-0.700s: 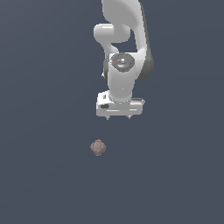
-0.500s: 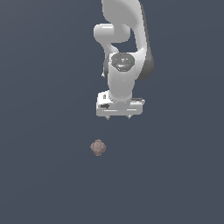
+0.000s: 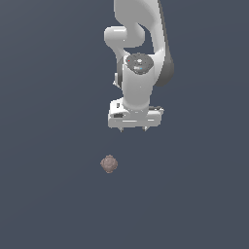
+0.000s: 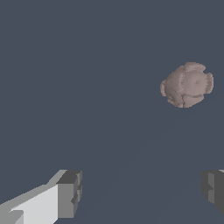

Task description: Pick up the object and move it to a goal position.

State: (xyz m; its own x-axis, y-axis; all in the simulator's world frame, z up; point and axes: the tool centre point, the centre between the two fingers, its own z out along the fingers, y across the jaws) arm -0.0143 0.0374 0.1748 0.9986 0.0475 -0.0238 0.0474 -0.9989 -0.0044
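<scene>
Approach step: bring gripper (image 3: 134, 129), jaws spread and empty, over the ball (image 3: 109, 164) lying apart at lower centre-left of the exterior view, then straddle its widest girth | ball: small, roundish, lumpy, mottled brownish-pink, rock-like, so you may find it rolls | floor (image 3: 48, 194): flat matte slate-grey | fingertips (image 4: 70, 192): blocky, grey
</scene>
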